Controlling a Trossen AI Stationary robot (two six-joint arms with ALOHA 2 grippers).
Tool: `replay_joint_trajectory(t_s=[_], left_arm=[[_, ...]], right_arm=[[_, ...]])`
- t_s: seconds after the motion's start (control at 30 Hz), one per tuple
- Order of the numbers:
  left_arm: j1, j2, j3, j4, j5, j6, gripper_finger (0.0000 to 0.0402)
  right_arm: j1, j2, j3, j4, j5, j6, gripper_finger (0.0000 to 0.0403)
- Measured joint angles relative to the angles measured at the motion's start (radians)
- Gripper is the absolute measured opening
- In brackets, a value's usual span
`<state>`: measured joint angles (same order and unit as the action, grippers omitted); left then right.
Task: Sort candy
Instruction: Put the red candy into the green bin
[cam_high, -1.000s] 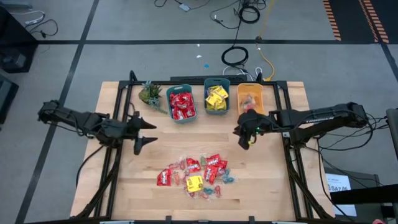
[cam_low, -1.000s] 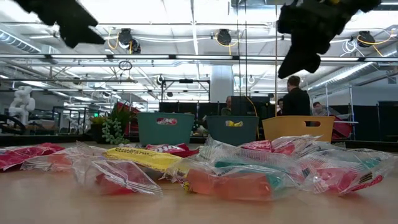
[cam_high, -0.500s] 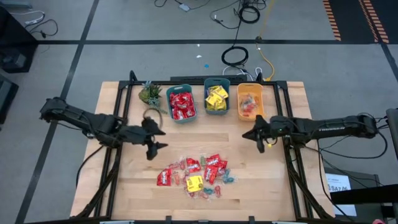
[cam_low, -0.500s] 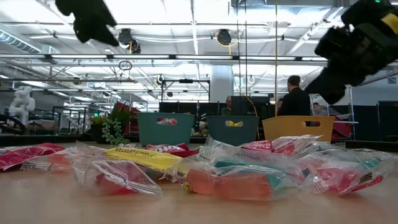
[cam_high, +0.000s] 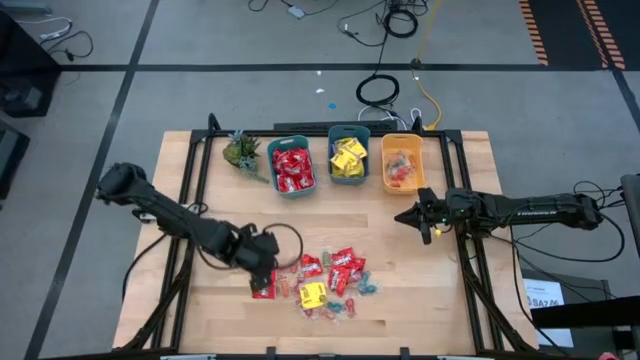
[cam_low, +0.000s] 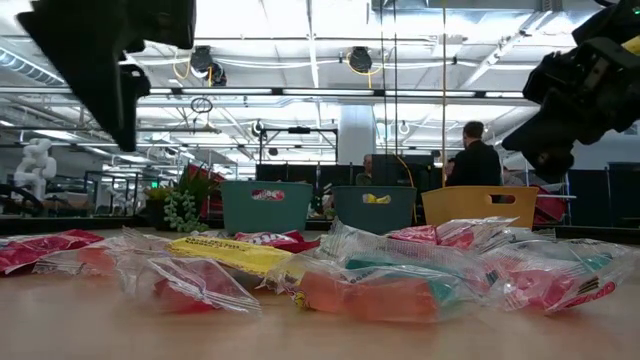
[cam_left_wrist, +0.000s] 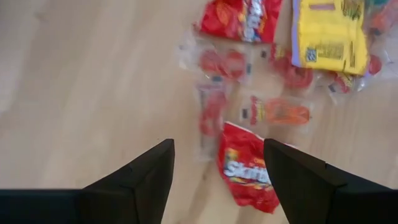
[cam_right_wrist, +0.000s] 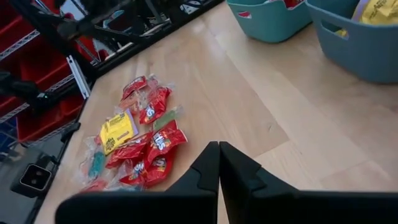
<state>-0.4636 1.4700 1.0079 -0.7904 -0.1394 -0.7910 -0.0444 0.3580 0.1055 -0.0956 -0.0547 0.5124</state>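
Beside candy pile (cam_high: 318, 282), bare tabletop (cam_high: 400, 305)

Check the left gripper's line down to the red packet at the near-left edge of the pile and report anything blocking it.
Nothing visible blocks it. The left gripper hangs open directly over the red packet, which lies on bare table with a clear-wrapped piece beside it, not over it.

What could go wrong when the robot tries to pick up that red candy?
The left gripper hangs open over a red packet at the pile's edge. Clear-wrapped sweets lie right beside it, so the fingers might pinch two candies at once, or nudge the packet away across the smooth table.
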Motion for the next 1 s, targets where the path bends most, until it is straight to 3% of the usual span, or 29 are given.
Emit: replay_joint_trajectory(t_s=[0.23,0.67,0.77,1.0], left_arm=[[-0.110,0.132,0.012,-0.003,0.002,-0.170,0.0253],[-0.170,0.361,0.020,0.080,0.046,-0.172,0.0242],[-0.184,0.363,0.025,0.085,0.047,-0.173,0.0200],[-0.214,0.292,0.070,-0.042,0.047,-0.170,0.0035]], right_arm=[[0.000,0.000,0.000,0.000,-0.004,0.026,0.0002],[0.000,0.000,-0.001,0.002,-0.003,0.026,0.0002],[0.000,0.000,-0.001,0.000,-0.003,0.025,0.0002],[0.000,0.000,-0.002,-0.005,-0.003,0.026,0.0002]])
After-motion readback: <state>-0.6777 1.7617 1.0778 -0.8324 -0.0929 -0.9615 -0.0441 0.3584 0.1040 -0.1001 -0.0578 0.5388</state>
